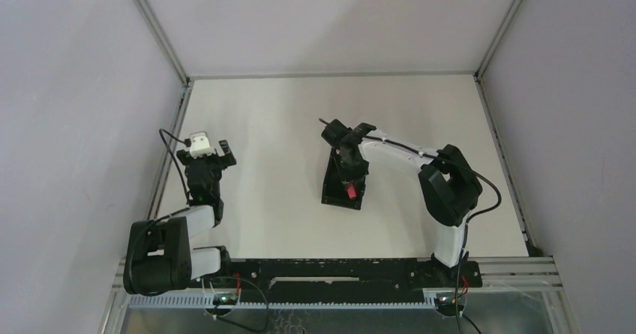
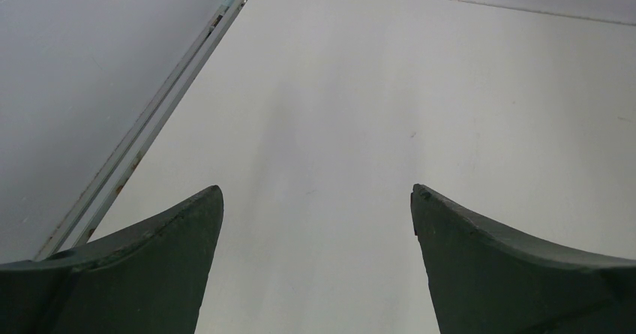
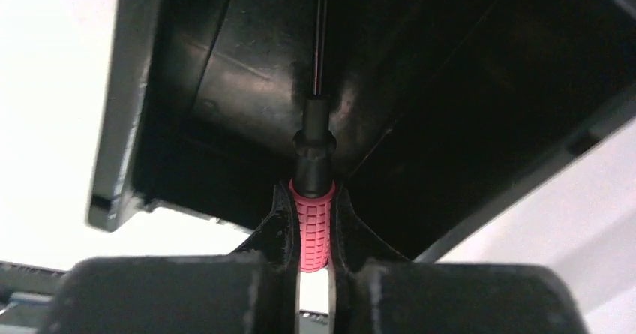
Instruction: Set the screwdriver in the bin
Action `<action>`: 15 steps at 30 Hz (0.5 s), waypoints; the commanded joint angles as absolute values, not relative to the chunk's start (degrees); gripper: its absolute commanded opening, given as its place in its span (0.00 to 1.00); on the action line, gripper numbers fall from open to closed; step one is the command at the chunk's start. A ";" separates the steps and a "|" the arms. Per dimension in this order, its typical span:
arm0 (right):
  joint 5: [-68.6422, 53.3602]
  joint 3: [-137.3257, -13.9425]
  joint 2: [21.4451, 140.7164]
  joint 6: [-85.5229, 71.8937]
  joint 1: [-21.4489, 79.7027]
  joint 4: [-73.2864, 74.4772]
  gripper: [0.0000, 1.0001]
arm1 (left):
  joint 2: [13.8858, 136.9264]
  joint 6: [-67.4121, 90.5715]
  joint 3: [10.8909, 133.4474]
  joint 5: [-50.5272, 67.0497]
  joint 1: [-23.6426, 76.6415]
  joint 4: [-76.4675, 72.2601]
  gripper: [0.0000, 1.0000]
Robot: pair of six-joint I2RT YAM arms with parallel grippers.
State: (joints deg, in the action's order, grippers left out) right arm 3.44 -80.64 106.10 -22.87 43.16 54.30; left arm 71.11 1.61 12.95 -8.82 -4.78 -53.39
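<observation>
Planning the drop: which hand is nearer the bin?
Right. The right hand is at the bin, gripping the screwdriver with its shaft pointing inside; the left hand, open, sits well off to the bin's left.

Right wrist view, low centre: the screwdriver [image 3: 313, 225] has a red, finely ribbed, rubbery matt handle, a smooth black plastic collar and a thin dark metal shaft with a faint sheen. The bin [image 3: 240, 71] behind it is black plastic, glossy inside with soft reflections. The right claw [image 3: 313, 199] is matt black. Left wrist view: the left claw [image 2: 315, 199] has dull grey-green fingers [image 2: 150, 274], slightly grainy. The bench [image 2: 375, 109] is smooth matt white, with a metal rail [image 2: 146, 127] along its upper left edge.
</observation>
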 commanded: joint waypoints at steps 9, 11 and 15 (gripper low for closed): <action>10.97 -82.12 105.76 -22.48 43.98 49.63 0.47 | 70.39 2.01 13.56 -9.05 -4.40 -54.67 1.00; 12.39 -83.26 103.71 -22.59 44.18 51.15 0.48 | 70.39 2.02 13.58 -8.98 -4.44 -54.67 1.00; 15.24 -86.85 97.70 -21.33 44.72 54.48 0.50 | 70.38 1.99 13.60 -9.01 -4.44 -54.67 1.00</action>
